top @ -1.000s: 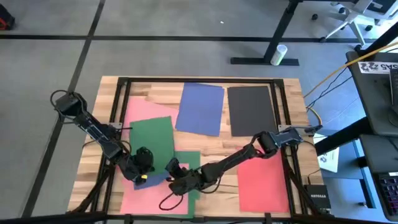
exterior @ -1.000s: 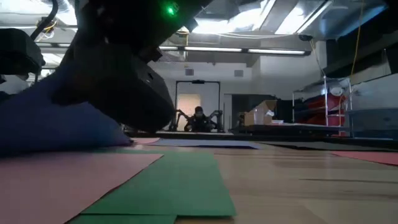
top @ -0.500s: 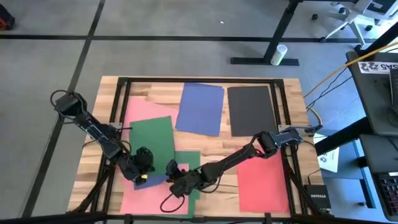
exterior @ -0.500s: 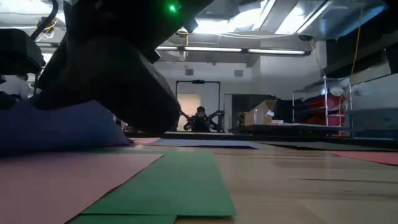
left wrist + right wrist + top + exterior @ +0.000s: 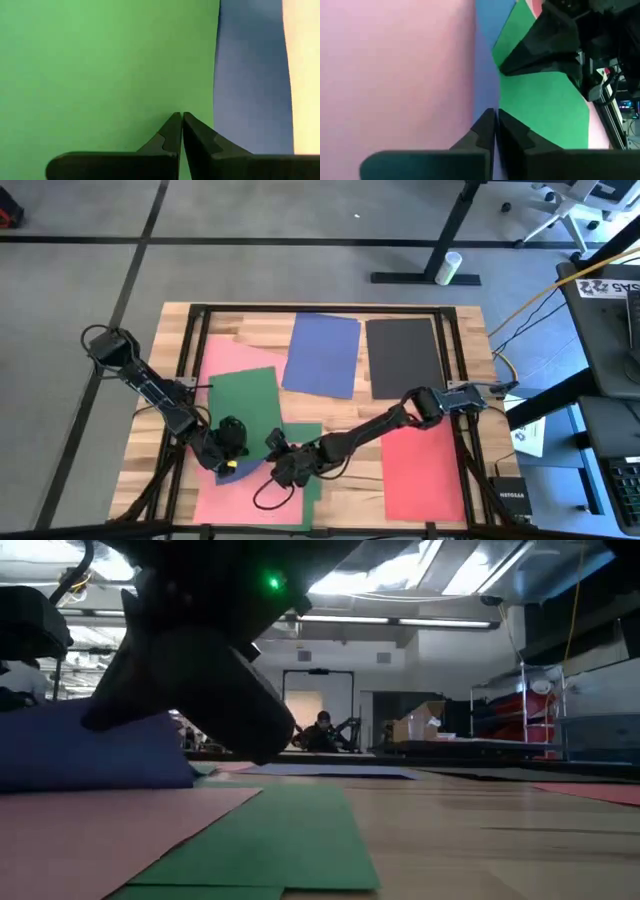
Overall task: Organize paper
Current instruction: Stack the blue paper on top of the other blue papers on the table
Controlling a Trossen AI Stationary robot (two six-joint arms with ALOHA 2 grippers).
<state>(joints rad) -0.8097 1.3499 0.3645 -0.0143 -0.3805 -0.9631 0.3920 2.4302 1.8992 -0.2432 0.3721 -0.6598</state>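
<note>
Coloured paper sheets lie flat on the wooden table: pink (image 5: 218, 358), green (image 5: 248, 402), a large blue one (image 5: 322, 355), black (image 5: 403, 358) and red (image 5: 422, 470). A smaller blue sheet (image 5: 245, 472) lies near the front between a pink sheet (image 5: 395, 75) and a green one (image 5: 545, 105); in the low view it bulges up (image 5: 90, 750) off the pink. My left gripper (image 5: 228, 452) is shut, tips down on green paper (image 5: 100, 65). My right gripper (image 5: 278, 466) is shut, its tips (image 5: 495, 112) on the small blue sheet. My left gripper's shut fingers (image 5: 172, 125) come down from above onto the green sheet, near the edge (image 5: 212, 100) that borders blue paper. Whether any paper is between them I cannot tell. My right gripper's shut fingertips (image 5: 487, 120) sit slanting from the table's right on the blue strip (image 5: 487, 75) between pink and green. Whether they pinch it or only press it I cannot tell.
A dark frame (image 5: 190, 315) rims the tabletop. Bare wood (image 5: 340, 415) shows in the middle between the sheets. A second green sheet (image 5: 305, 442) lies under the right arm. A loose cable loop (image 5: 265, 500) hangs by the right wrist.
My right gripper has gone a little toward the table's left and far edge. In the low view the small blue sheet has sunk from a tall slanted wedge into a lower, squarer bulge. My left gripper has kept its place.
</note>
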